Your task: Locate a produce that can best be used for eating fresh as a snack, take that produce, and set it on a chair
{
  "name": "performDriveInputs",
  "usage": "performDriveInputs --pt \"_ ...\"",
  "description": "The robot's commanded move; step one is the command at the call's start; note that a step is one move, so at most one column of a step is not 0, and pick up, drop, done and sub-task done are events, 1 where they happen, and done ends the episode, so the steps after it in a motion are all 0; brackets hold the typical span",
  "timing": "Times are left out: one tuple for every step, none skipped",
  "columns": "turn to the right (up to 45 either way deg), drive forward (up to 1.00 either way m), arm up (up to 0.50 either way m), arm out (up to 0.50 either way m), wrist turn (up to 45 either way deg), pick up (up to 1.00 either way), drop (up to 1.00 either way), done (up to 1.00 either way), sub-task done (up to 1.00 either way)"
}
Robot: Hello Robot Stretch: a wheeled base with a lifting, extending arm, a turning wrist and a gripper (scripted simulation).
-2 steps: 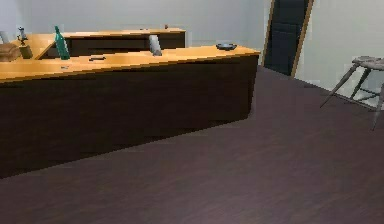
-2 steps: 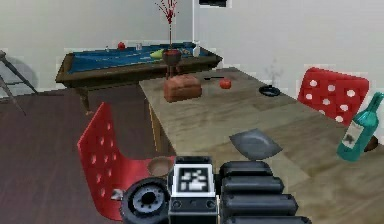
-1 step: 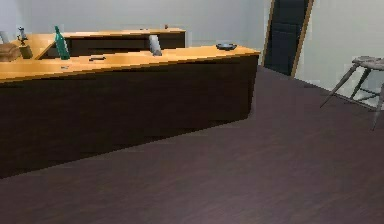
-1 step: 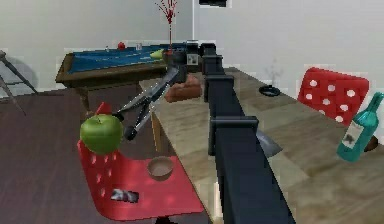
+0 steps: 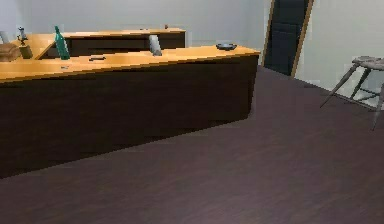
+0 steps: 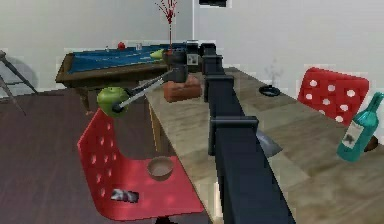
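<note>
In the arm side view a round green apple (image 6: 112, 97) hangs at the far end of my gripper (image 6: 124, 99), clear of every surface, so the gripper holds it. The thin fingers (image 6: 145, 88) run down and left from the dark gripper body, and the arm rises from the bottom edge. Just below the apple stands a red chair (image 6: 103, 160) with a perforated back. On or near its seat are a small dark object (image 6: 125, 196) and a brownish bowl (image 6: 160, 168).
A wooden table (image 6: 190, 135) under the arm carries a brown object (image 6: 183, 91), a dark dish (image 6: 268, 90) and a green bottle (image 6: 360, 125). A second red chair (image 6: 335, 95) and a blue-topped table (image 6: 105, 63) stand beyond. Ahead are a long dark counter (image 5: 120, 100), a stool (image 5: 362, 80) and open floor.
</note>
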Motion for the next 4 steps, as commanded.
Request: performDriveInputs --pt "0.0 0.00 0.00 0.00 45.0 0.00 0.00 0.00 0.00" --pt "0.0 0.00 0.00 0.00 6.0 0.00 0.00 0.00 0.00" --pt "0.0 0.00 -0.30 0.00 0.0 0.00 0.00 0.00 0.00" --pt "0.0 0.00 -0.50 0.00 0.0 0.00 0.00 0.00 0.00"
